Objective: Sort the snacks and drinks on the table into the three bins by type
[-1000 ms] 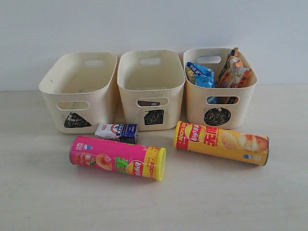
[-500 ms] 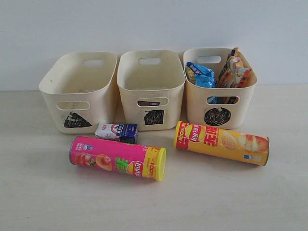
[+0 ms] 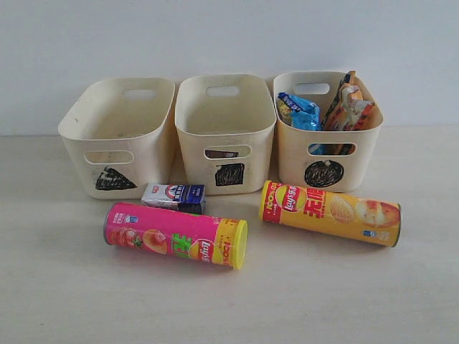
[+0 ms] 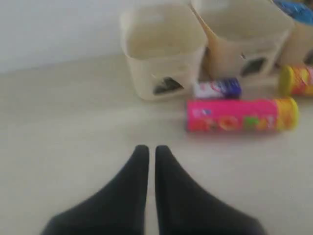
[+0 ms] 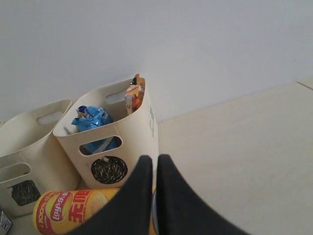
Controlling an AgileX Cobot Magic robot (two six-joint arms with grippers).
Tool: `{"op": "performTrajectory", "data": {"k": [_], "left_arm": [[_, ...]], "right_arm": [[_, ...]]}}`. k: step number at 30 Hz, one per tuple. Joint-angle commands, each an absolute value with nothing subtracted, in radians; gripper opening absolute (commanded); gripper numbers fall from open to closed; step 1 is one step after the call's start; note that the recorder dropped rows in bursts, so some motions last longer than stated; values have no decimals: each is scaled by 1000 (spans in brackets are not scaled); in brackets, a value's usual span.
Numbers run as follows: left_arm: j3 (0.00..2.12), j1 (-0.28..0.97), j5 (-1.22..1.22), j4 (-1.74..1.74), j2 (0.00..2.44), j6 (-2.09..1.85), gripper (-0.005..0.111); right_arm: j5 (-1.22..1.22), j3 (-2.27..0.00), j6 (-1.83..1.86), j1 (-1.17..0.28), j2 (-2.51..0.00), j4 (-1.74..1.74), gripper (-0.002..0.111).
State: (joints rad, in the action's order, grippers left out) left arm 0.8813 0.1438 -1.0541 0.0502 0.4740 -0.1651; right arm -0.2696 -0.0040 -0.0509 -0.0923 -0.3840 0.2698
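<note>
Lying by three bins (image 3: pixel 150 161) (image 3: pixel 190 161) (image 3: pixel 290 161): two tubes (image 3: pixel 176 234) (image 3: pixel 330 213), apparently one carton (image 3: pixel 173 195).

Left to right stand triangle bin (image 3: pixel 79 154), square bin (image 3: pixel 192 154), circle bin (image 3: pixel 290 154) holding bags (image 3: pixel 300 111); carton (image 3: pixel 173 196) and chip tubes (image 3: pixel 176 234) lie before them.

The left gripper (image 4: pixel 147 149) showed two matte black fingers (image 4: pixel 128 196), broad at the base and tapering in a smooth curve to narrow, rounded tips. The right gripper (image 5: pixel 151 159) carried a matching pair, the same plain black throughout, their surfaces smooth and dull.
</note>
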Motion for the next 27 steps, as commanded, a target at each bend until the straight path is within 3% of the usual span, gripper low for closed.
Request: {"op": "performTrajectory", "data": {"k": [1,5,10,22,25,26,27], "left_arm": [[999,217,-1221,249,660,-309,4],[1069,295,-1221,514,831,-587,4],[1099,402,-1221,523,982,-812,4],[1222,650,-1175,12,1239,-756,6],[1226,676,-1173,-80,1312,-756,21],[1226,682,-1155,-101,1359,-756,37],[1226,684,-1136,-105,1376,-756,45]], "right_arm": [[-257,0,-41,-91,-382,269,0],[-257,0,-43,-91,-382,269,0],[-257,0,-43,-91,-382,269,0],[-257,0,-43,-91,-382,269,0],[-257,0,-43,-91,-382,269,0],[-257,0,-43,-91,-382,269,0],[-257,0,-43,-91,-382,269,0]]}}
